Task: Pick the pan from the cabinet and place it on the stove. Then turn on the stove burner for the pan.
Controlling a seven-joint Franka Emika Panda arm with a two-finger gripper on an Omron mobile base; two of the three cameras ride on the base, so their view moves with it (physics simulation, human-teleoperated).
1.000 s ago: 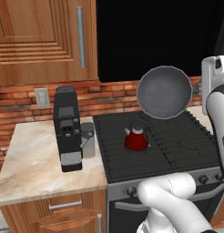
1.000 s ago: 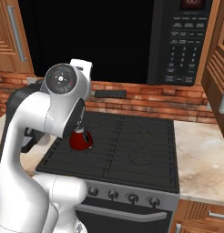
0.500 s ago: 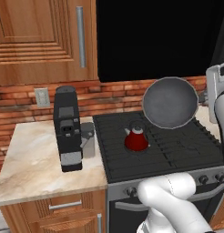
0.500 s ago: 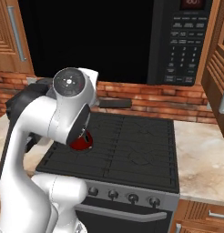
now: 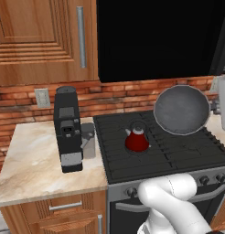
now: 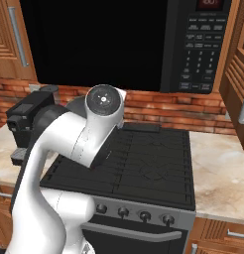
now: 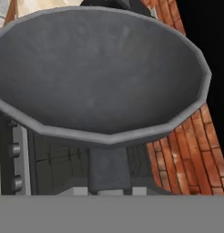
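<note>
The pan (image 5: 181, 109), round and dark grey, hangs tilted in the air above the right rear of the stove (image 5: 178, 157). My gripper (image 7: 108, 189) is shut on the pan's handle (image 7: 109, 168), and the pan's bowl (image 7: 100, 68) fills the hand view ahead of it. In the left base view my hand (image 5: 221, 93) comes in at the right edge beside the pan. The stove's knobs (image 6: 142, 216) line its steel front. A cabinet door (image 6: 236, 69) stands angled outward at the upper right.
A red kettle (image 5: 137, 139) sits on the stove's left middle grate. A black coffee machine (image 5: 67, 128) stands on the marble counter (image 5: 32, 169) to the left. The black microwave (image 6: 193, 44) hangs above the stove. More counter (image 6: 220, 173) lies to the right.
The pan has travelled to the right and downward with my gripper, closer to the stove's right rear grate. The kettle and coffee machine have stayed put.
</note>
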